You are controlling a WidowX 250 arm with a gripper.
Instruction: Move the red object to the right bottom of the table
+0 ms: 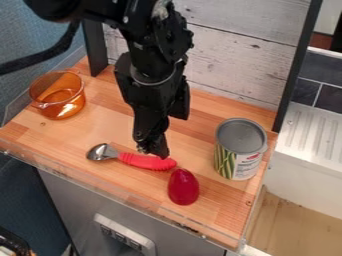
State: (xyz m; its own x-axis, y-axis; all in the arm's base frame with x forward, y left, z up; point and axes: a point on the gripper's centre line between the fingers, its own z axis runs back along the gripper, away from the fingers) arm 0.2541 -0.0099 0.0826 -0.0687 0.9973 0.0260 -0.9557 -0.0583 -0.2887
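Note:
The gripper [154, 148] hangs over the middle of the table, its lower end just above the handle of a spoon [146, 161]. That spoon lies with its metal bowl to the left and its red handle pointing right. A dark red, egg-shaped object [183, 187] rests on the wooden table [220, 215], close to the handle's right end and below and right of the gripper. Between the gripper and the egg-shaped object there is a visible gap.
To the right stands a can [240, 149] with a grey lid. An orange transparent cup [59, 95] sits at the upper left. A clear rim [113, 187] runs along the front edge, and a wooden-plank wall [234, 55] rises behind the table.

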